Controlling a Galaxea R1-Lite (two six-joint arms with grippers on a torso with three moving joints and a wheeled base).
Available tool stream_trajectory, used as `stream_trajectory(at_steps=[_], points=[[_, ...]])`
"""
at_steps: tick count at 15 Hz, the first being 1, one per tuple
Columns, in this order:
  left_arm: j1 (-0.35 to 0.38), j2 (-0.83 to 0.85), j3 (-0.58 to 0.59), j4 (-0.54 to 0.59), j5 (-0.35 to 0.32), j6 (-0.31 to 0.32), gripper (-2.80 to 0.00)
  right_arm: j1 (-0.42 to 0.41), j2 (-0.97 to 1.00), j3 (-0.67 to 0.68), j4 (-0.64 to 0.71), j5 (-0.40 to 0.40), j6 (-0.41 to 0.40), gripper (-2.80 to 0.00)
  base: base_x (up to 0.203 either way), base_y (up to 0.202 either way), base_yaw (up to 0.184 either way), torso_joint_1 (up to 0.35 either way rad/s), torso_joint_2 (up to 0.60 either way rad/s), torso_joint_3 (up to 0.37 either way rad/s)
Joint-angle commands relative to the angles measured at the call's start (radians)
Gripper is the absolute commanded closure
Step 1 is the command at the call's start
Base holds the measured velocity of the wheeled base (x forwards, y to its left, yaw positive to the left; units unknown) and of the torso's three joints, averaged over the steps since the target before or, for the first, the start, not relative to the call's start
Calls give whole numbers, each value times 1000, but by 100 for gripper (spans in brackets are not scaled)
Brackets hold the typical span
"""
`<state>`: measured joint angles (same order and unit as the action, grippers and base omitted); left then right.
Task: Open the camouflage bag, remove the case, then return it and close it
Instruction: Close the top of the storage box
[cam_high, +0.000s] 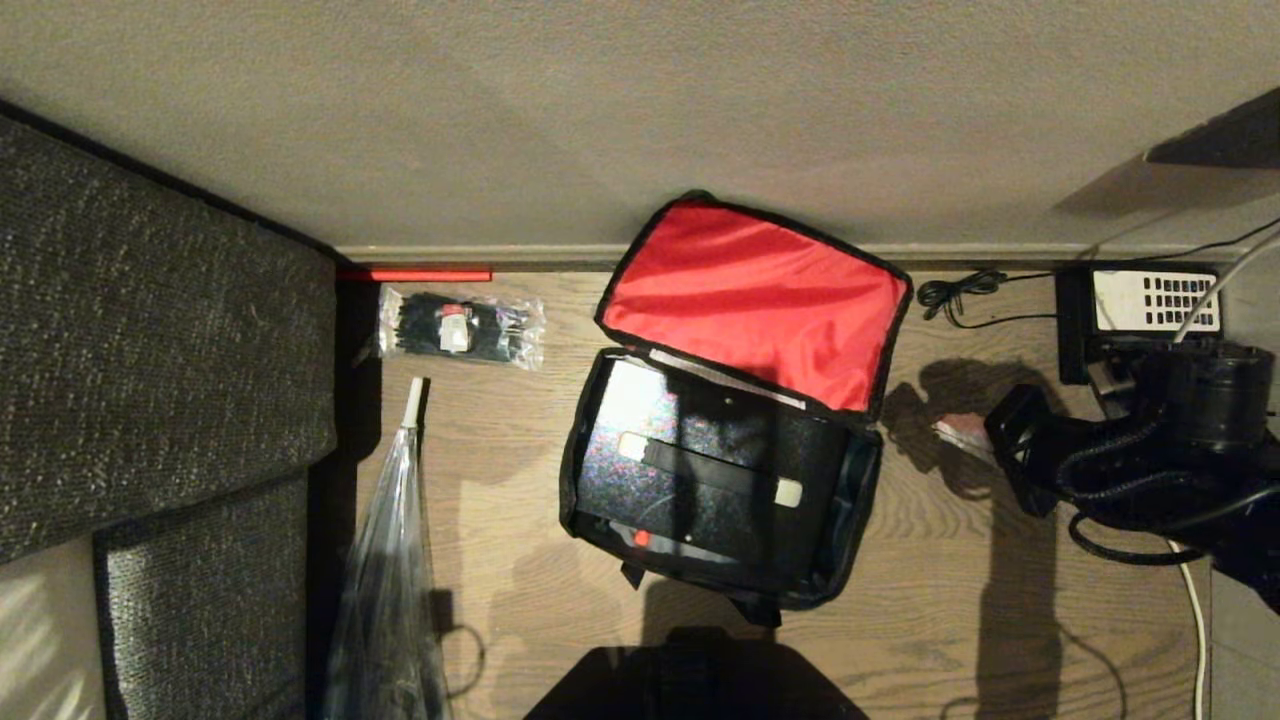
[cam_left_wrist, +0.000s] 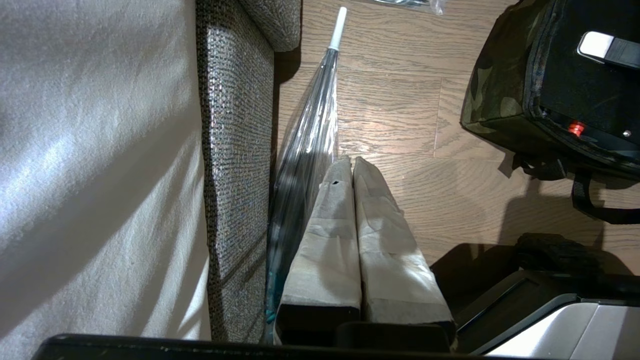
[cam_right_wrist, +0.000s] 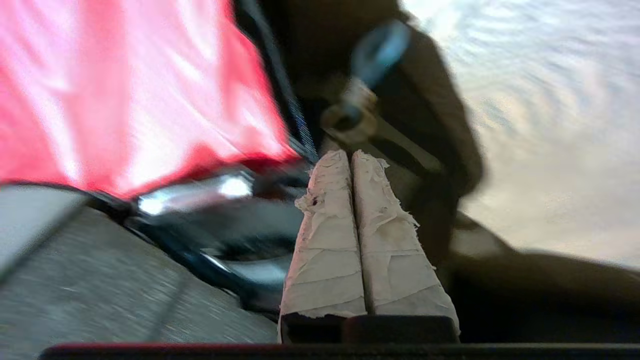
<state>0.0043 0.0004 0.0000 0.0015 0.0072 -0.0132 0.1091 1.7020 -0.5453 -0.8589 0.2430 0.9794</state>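
The camouflage bag (cam_high: 852, 520) lies open on the wood floor, its red-lined lid (cam_high: 760, 300) flipped back toward the wall. Inside lies the black case (cam_high: 620, 480), flat, with its strap handle (cam_high: 710, 468) and small red clasp (cam_high: 641, 538) showing. My right gripper (cam_high: 952, 430) hovers just right of the bag, shut and empty; in the right wrist view its tips (cam_right_wrist: 350, 156) point at the bag's side beside the red lining (cam_right_wrist: 125, 90). My left gripper (cam_left_wrist: 348, 162) is parked, shut, above the floor left of the bag (cam_left_wrist: 492, 95).
A dark sofa (cam_high: 150, 350) fills the left side, with a clear folded umbrella (cam_high: 390, 560) leaning beside it. A clear packet of black items (cam_high: 460, 328) lies near the wall. A black telephone (cam_high: 1150, 300) and a cable (cam_high: 960, 290) sit at the right.
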Motion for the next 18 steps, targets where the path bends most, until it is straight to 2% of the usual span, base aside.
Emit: stream_trajectory(at_steps=[1,3,4,5,16,18], points=[[1,-2,3,0,0,-1,0,16,50,-2,-107,0,68,0,0,0,0,0,0,0],[0,-2,3,0,0,-1,0,31,74,-1,-190,-1,105,0,0,0,0,0,0,0],[1,-2,3,0,0,-1,0,43,95,-2,-255,-1,114,-257,0,0,0,0,0,0],[0,-2,3,0,0,-1,0,57,104,0,-291,3,113,-280,0,0,0,0,0,0],[1,-2,2,0,0,-1,0,78,211,-119,-288,-12,82,-280,0,0,0,0,0,0],[0,-2,2,0,0,-1,0,79,232,-173,-286,-62,80,-280,0,0,0,0,0,0]])
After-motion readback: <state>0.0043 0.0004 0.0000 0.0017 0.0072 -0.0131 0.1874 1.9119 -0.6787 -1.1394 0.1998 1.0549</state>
